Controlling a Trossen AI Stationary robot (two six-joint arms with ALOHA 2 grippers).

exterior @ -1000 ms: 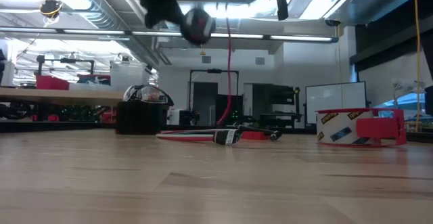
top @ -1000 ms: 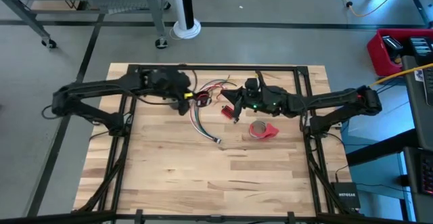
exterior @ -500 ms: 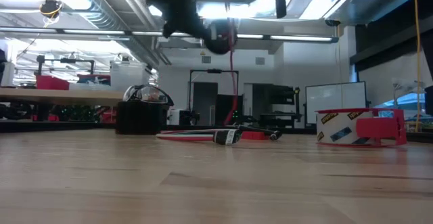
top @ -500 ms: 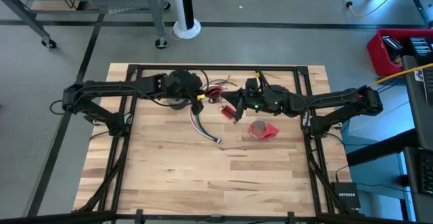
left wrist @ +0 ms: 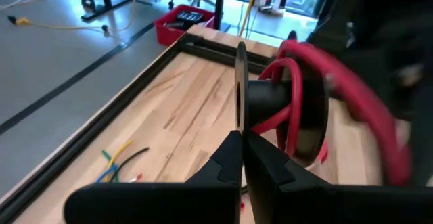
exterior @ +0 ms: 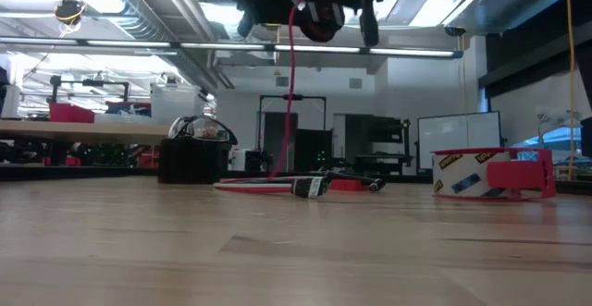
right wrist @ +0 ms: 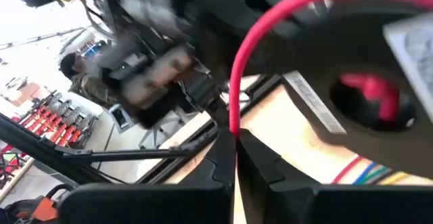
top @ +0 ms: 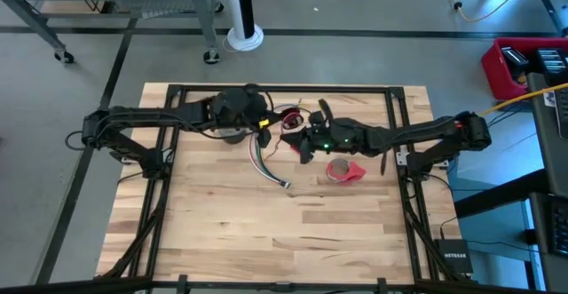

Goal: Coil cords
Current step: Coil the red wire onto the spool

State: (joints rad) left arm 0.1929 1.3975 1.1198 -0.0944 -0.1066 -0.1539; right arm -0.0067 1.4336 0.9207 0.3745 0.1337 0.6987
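A small black spool (left wrist: 277, 109) wound with red cord is held high above the table's far middle; it also shows in the low view (exterior: 321, 19). My left gripper (top: 264, 132) is shut on the spool. My right gripper (top: 300, 141) is right beside it, shut on the red cord (exterior: 287, 93). The cord hangs down to the bundle of red, green, white and grey wires (top: 266, 162), which lies on the table with its plug end (top: 284, 185) toward the near side. My left gripper pinches the rim of the spool's thin black flange (left wrist: 240, 82) between its two fingers, edge-on. The spool is lifted clear of the table with its axle about level. My right gripper pinches the single red cord (right wrist: 233, 109) between its fingertips, just beside the spool. The cord curves up over the spool from the fingers.
A red tape roll (top: 343, 170) lies on the table to the right of the wires and shows in the low view (exterior: 490, 175). A black frame (top: 284, 89) runs along the table's far edge and sides. Bare wood spreads across the near half.
My left gripper has carried the spool toward the table's right, over to my right gripper. My right gripper has shifted toward the table's left and turned, still holding the red cord. The hanging cord now slants down to the left toward the bundle.
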